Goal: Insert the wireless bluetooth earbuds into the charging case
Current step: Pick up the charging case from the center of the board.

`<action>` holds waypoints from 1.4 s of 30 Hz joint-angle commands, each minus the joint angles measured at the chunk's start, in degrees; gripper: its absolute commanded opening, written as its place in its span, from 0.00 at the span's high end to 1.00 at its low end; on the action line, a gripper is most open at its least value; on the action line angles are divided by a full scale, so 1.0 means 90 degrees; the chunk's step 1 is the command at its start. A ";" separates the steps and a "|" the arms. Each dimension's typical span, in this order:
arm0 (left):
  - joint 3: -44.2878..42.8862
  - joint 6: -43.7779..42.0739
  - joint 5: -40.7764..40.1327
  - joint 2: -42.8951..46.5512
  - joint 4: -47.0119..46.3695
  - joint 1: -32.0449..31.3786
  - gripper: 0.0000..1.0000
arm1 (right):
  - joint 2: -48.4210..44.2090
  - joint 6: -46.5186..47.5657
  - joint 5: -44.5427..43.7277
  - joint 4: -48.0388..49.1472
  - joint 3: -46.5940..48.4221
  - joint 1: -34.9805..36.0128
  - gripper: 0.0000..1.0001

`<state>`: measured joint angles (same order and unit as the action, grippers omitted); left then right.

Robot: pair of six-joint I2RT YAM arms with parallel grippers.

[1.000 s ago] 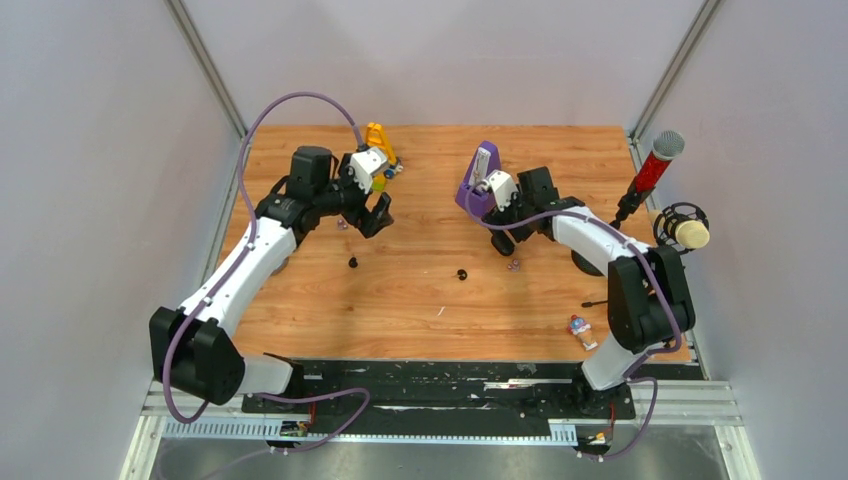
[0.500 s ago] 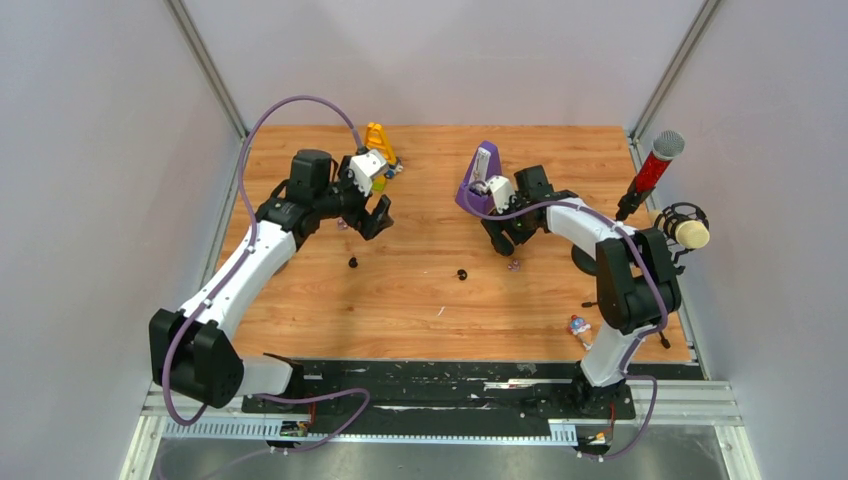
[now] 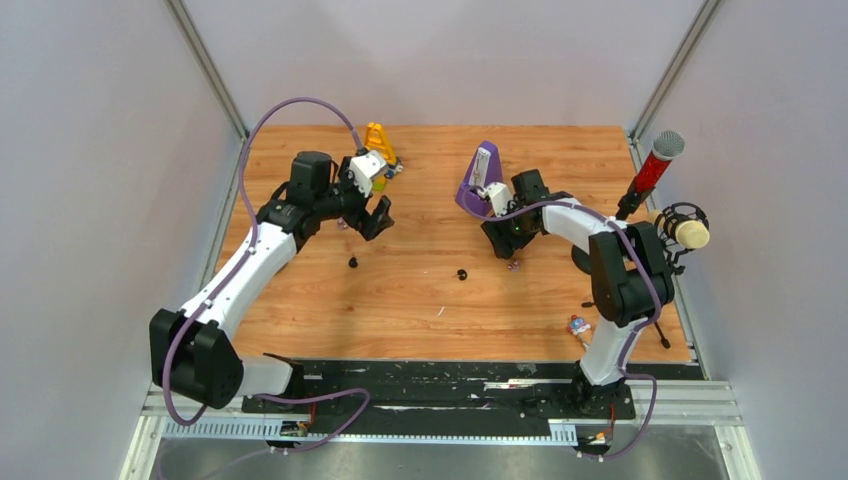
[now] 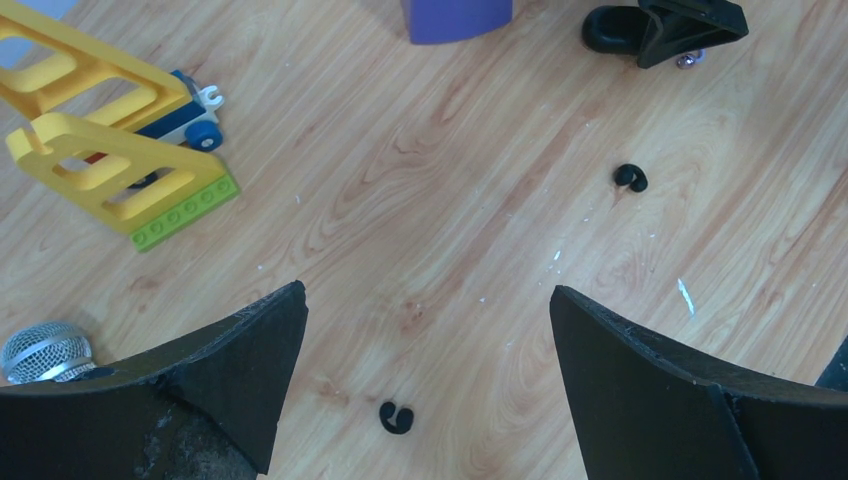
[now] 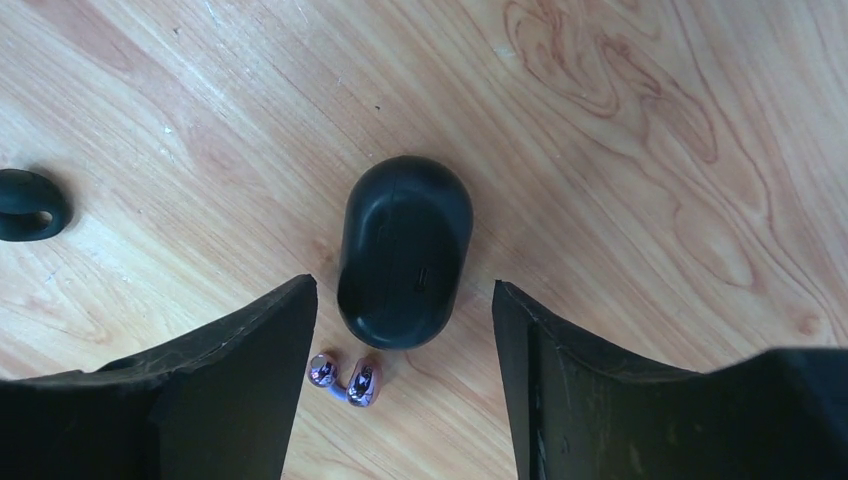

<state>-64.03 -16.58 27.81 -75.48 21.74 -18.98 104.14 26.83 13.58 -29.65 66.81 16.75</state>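
While the earbuds (image 4: 631,177) lie on the tabletop (image 4: 420,220), we judge none inserted; right end effector (image 5: 402,292) spread astride the charging case (image 5: 405,240); left end effector (image 4: 428,292) spread, empty.

My tool (image 4: 428,300) hangs over the wooden worktop (image 4: 420,200) with its two black fingers (image 4: 230,370) spread wide. One earbud (image 4: 397,418) lies between them, near the bottom edge. The other earbud (image 4: 631,178) lies well apart, up to the right. A yellow toy frame (image 4: 100,150) on a green base sits at far left, and a purple block (image 4: 457,15) at the top.
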 commanded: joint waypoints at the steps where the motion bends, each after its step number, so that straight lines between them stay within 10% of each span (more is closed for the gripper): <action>1: 0.0036 0.0102 0.0003 0.0265 -0.0280 -0.0010 0.00 | 0.0030 -0.0044 0.0014 0.0087 0.0067 0.0048 0.36; 24: 0.0067 -0.0009 -0.0084 0.0359 -0.0446 -0.0010 0.00 | -0.0379 0.0065 0.0334 -0.0014 -0.0045 0.0101 0.65; 35: 0.0661 -0.2965 0.0253 0.0923 -0.1246 -0.0443 0.00 | -0.1436 0.0015 0.3178 -0.2184 0.1232 0.0190 0.67; 42: 0.0055 -0.5265 0.1387 0.0773 0.0438 -0.0931 0.00 | -0.1323 -0.0077 0.4165 -0.2765 0.1618 0.0575 0.67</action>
<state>-59.96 -48.34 33.54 -68.58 18.61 -25.06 92.49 26.44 41.60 -49.19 79.57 20.12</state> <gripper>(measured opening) 1.000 0.451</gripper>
